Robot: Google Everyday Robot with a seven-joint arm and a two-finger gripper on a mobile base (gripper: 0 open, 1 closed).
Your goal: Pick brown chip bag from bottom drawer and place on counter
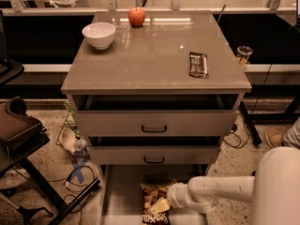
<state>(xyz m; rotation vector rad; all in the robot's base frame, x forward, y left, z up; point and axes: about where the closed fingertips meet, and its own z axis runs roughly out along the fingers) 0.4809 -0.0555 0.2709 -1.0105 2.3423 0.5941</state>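
The brown chip bag [154, 194] lies in the open bottom drawer [122, 191], at the foot of the cabinet, near the picture's lower edge. My gripper [159, 206] is down in that drawer, right on top of the bag, at the end of my white arm [220, 191], which reaches in from the right. The gripper hides the bag's middle. The counter [154, 55] is the glossy grey-brown top of the cabinet, well above the gripper.
On the counter stand a white bowl [99, 34], a red apple [137, 16] and a small flat black wrapper [198, 63]. The two upper drawers [154, 123] with black handles stand partly pulled out above the bag. A dark stand [18, 135] and cables are on the left floor.
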